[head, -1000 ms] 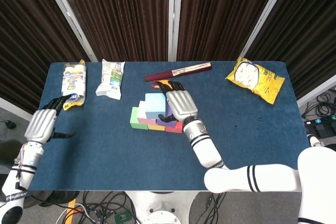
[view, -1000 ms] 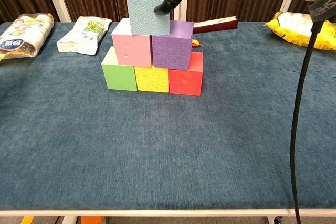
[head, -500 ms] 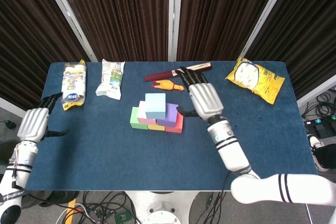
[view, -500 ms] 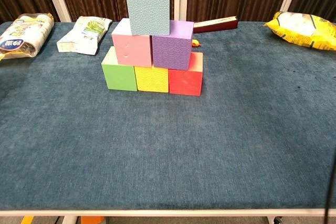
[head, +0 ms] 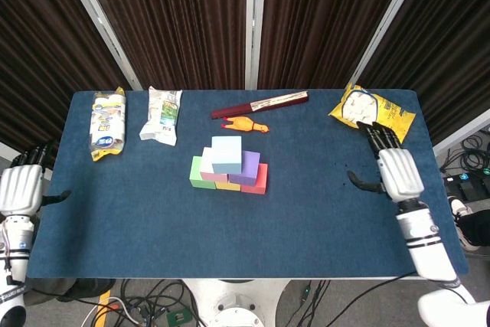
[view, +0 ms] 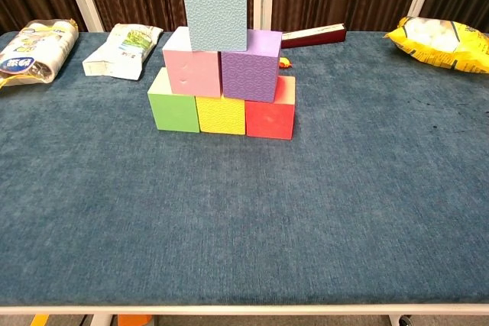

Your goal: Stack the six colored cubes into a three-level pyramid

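Chest view: light blue cube [view: 217, 10] tops pyramid; right robot hand [head: 398, 171] empty.

- I see the blue cloth table [head: 153, 227], its front edge showing in the chest view.
- Far left on it lies a yellow-edged packet [head: 108, 122] [view: 32, 51], lengthwise toward the back.
- Just right of that sits a white-and-green packet [head: 162, 114] [view: 122, 51]; the two are near but apart.
- At the back middle lies a dark red folded fan [head: 260, 104] [view: 313, 34], slanted, its pale end to the right.
- Just in front of the fan rests a small yellow rubber chicken [head: 245, 124]; from the chest view I catch only a sliver of it.
- At the far right corner lies a yellow snack bag [head: 373, 115] [view: 439, 42].
- Dark curtains [head: 176, 21] hang behind the table.
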Available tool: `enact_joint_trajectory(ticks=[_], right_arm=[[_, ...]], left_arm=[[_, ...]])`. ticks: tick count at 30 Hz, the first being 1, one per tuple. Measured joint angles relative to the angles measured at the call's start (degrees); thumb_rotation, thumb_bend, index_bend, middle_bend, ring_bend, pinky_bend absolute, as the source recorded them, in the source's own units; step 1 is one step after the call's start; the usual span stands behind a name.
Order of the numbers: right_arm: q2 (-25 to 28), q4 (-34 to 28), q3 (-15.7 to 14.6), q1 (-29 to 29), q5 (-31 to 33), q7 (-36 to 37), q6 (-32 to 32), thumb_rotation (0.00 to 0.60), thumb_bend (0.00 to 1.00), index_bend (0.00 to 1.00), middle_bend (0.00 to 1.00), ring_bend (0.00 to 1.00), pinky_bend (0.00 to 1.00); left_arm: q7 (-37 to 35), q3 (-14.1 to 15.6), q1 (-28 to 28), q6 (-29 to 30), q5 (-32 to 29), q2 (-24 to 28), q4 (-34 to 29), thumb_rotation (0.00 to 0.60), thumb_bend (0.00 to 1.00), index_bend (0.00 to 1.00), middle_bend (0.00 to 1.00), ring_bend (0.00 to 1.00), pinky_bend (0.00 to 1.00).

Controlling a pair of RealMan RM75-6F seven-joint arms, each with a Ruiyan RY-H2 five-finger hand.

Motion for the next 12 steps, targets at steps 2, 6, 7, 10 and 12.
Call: enact_joint_trajectory(ticks=[2, 6, 7, 10, 12], right_arm=[[0.6, 4.83, -2.17, -3.3, -5.27, 4.49, 1.57, 0.6, 0.22, 0.0, 0.07, 0.0, 0.03], [0.72, 12.5, -5.56, -10.02, -11.34, 9.82, 5.7, 0.6, 0.22, 0.0, 0.07, 0.0, 0.02], [0.58, 13.93, -6.29, -11.76, -12.5, 10.92, 6.92, 0.6, 0.22, 0.0, 0.07, 0.0, 0.02], [-0.37, 15.8, -7.13, -14.91, -14.0, 11.89, 9.36, 0.6, 0.22, 0.0, 0.07, 0.0, 0.02], [-1.11, 16.15, -7.21, -16.21, -14.5, 12.08, 10.26, 0.6, 0.22, 0.0, 0.07, 0.0, 0.02]], left_arm=[[-0.41, 1.12, 1.14, 0.46, 0.94, 0.15, -0.51, 0.6, 0.02, 0.1, 0.11, 0.1, 0.22], [-0.51, 2.79, 3.36, 1.85, 2.17, 0.82, -2.97, 0.6, 0.02, 0.1, 0.11, 0.1, 0.22], [-0.43, 3.11, 3.94, 2.48, 2.49, 0.86, -3.4, 0.6, 0.02, 0.1, 0.11, 0.1, 0.22], [-0.14, 4.07, 5.96, 4.96, 3.48, 0.76, -4.95, 0.6, 0.02, 0.1, 0.11, 0.1, 0.22], [0.1, 4.68, 7.34, 6.67, 4.27, 0.51, -5.95, 0.6, 0.02, 0.1, 0.11, 0.1, 0.22]])
